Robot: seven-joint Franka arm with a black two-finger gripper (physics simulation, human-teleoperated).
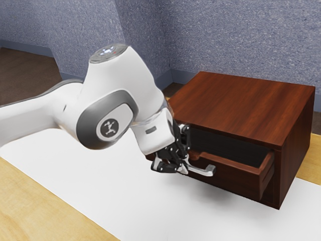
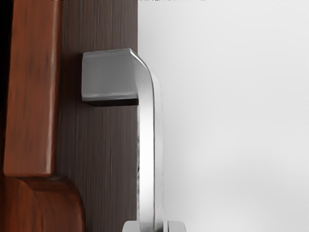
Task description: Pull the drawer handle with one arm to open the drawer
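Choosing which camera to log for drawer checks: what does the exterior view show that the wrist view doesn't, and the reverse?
Exterior view's own: the arm, the cabinet on the white table, and the drawer standing partly pulled out, with the pincer closed on one end of the handle. Wrist view's own: a close look at the mounting post where it meets the drawer front, and the bar bending off that post. Shared: the metal handle and the drawer's wooden front.
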